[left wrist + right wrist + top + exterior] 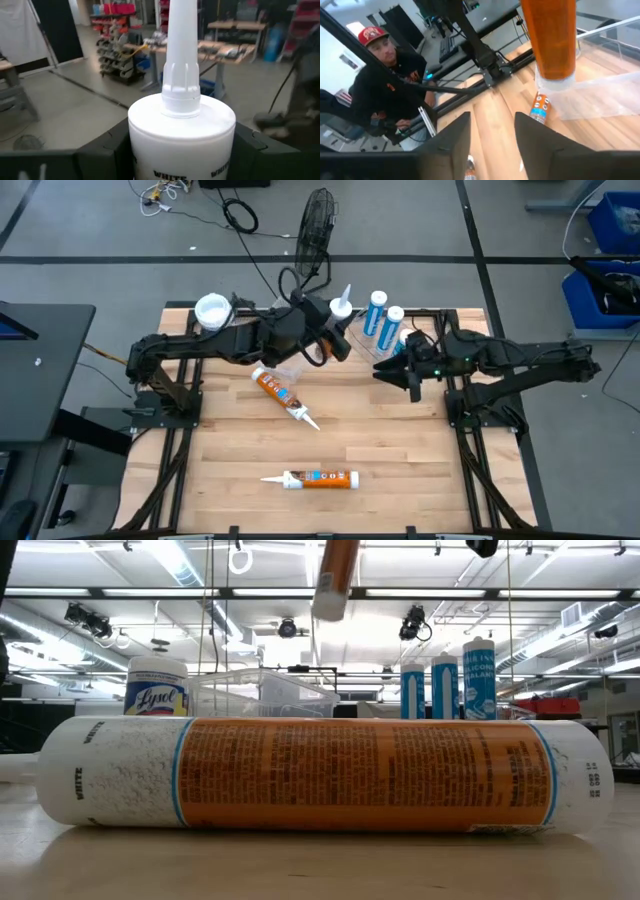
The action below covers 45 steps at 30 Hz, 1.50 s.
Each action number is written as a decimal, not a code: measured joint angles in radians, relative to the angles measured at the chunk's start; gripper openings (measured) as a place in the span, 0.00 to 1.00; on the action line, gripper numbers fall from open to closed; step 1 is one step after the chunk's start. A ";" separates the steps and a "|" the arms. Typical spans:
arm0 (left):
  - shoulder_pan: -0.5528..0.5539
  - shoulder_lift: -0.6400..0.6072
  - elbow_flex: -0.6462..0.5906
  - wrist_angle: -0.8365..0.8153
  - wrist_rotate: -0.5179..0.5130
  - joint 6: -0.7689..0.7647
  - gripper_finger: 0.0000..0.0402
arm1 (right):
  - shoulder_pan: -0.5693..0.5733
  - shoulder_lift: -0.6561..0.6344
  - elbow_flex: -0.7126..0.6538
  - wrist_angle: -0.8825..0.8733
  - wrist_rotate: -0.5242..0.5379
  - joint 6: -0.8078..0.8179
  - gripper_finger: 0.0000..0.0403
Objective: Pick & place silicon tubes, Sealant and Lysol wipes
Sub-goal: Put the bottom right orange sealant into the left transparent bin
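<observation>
Six tubes in all, by my count: three orange ones and three blue ones, plus one can of wipes (pixel 212 310) and two clear bins (pixel 262 692).

The wipes stand upright at the counter's (pixel 400 470) back left corner, close to the edge. The blue tubes (pixel 390 325) stand upright in a tight row near the back edge, right of centre.

The left tool (pixel 330 330) is clamped around one orange tube (pixel 182 125), held nozzle-up in the air over the back middle of the counter, beside the bins.

A second orange tube (pixel 285 395) lies slantwise near the middle. The third (pixel 320 478) lies flat, parallel to the front edge and not far from it.

The right tool (pixel 408 372) hangs just in front of the blue tubes, its fingers (pixel 455 145) parted with nothing between them.

Bare wood lies open at the front right and the front left of the counter, and between the two lying tubes.

Off the counter, a person (pixel 385 85) in a red cap sits to the side, and a fan (pixel 318 225) stands on the floor behind.
</observation>
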 joint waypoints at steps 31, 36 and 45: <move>0.351 -0.373 -0.926 0.817 0.268 0.070 0.54 | -0.050 0.164 0.000 0.156 0.267 0.379 0.15; 0.400 -0.343 -1.000 0.892 0.274 0.052 0.54 | -0.050 0.195 0.000 0.164 0.254 0.435 0.15; 0.411 -0.200 -1.008 1.013 0.292 0.052 0.54 | -0.056 0.251 0.000 0.184 0.209 0.502 0.15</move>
